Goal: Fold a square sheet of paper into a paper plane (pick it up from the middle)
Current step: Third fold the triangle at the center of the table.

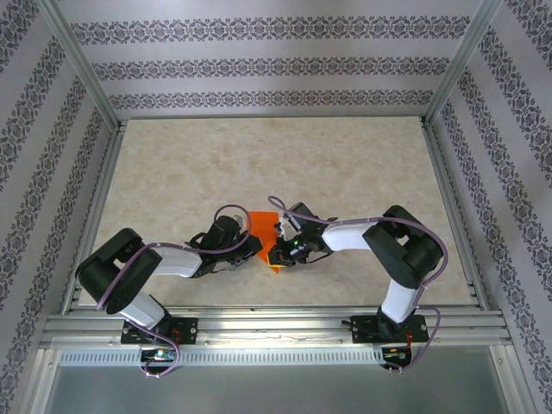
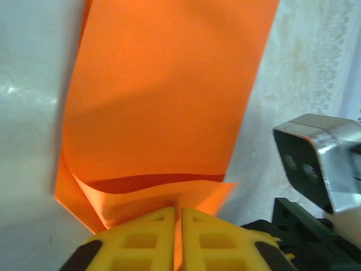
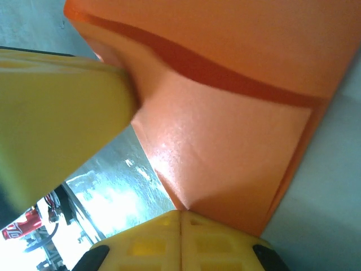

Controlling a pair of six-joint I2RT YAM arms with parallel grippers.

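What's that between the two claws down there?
The orange square sheet of paper spans the gap between left claw and right claw, in the top view.

Robot lab test cell. You have here: aluminium frame posts (image 1: pixel 82 65), patterned wallpaper panels (image 1: pixel 259 65) closing three sides, marble-look tabletop (image 1: pixel 259 164), slotted metal rail (image 1: pixel 276 328) at the near edge, left arm (image 1: pixel 172 259) and right arm (image 1: pixel 349 235) bolted to it.

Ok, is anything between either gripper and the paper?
Nothing visible does. The left gripper is shut on the curled near edge of the paper, and the right gripper is shut on a folded part, so both are in direct contact.
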